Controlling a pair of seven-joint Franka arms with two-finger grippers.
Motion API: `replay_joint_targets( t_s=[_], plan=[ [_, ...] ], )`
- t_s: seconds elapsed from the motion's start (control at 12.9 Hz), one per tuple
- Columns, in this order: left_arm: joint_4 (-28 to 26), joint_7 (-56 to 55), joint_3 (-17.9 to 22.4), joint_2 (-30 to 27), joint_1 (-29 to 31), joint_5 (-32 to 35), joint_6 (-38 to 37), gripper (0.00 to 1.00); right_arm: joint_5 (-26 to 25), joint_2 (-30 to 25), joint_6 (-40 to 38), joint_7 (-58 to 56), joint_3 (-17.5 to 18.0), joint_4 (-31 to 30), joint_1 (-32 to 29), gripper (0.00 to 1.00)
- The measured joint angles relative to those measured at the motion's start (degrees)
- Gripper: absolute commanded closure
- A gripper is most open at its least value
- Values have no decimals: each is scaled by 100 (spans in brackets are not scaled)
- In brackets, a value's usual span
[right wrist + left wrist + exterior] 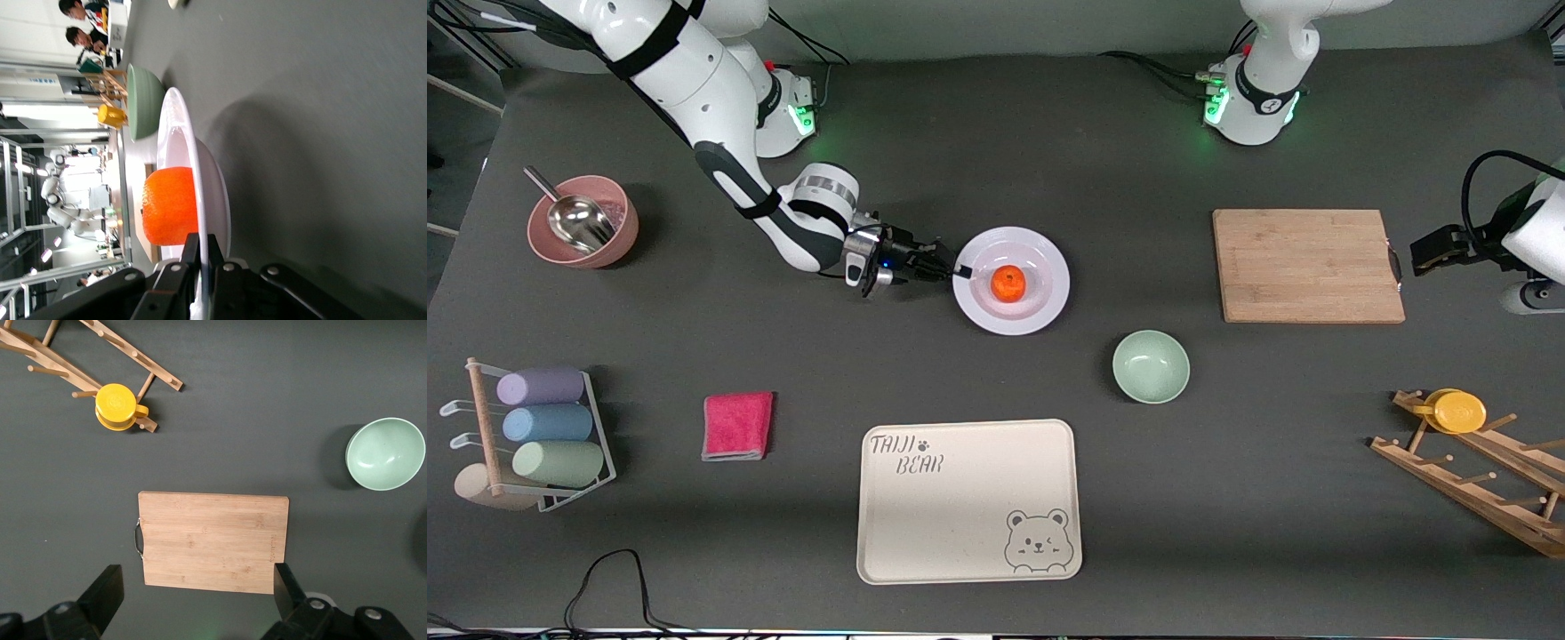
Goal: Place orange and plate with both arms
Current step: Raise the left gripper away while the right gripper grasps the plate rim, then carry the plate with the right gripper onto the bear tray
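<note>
The plate is in the middle of the table with the orange in its centre. My right gripper is shut on the plate's rim, at the side toward the right arm's end. In the right wrist view the fingers clamp the thin white rim of the plate, with the orange just past them. My left gripper is open and empty, in the air by the cutting board's handle end. Its fingers spread wide in the left wrist view.
A wooden cutting board lies toward the left arm's end, with a mint-green bowl nearer the camera. A cream bear tray, a pink cloth, a pink bowl with a scoop, a cup rack and a wooden rack with a yellow cup surround them.
</note>
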Motion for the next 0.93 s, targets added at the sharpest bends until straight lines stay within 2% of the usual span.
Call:
replay_joint_targets(
  t_s=[0.15,0.39,0.46,0.62,0.77,0.93],
  plan=[
    [-36,15,311,-25,-320,-6,-7,0,0,-138,19,280,2,177,-25,100],
    [-114,15,400,-139,-465,-12,-26,0,-82,-277,152,628,4,601,-121,100],
    [-138,15,405,-169,-481,-15,-26,0,-290,-281,267,905,2,837,-176,100],
    [-149,15,407,-192,-497,-30,-25,0,-1052,-273,367,1820,-31,1344,-301,100],
    [-151,15,406,-194,-522,-130,-16,0,-1953,-196,389,2822,-234,1949,-371,100],
    [-161,15,406,-194,-529,-296,-12,0,-2634,139,389,3386,-435,2638,-412,100]
  ],
)
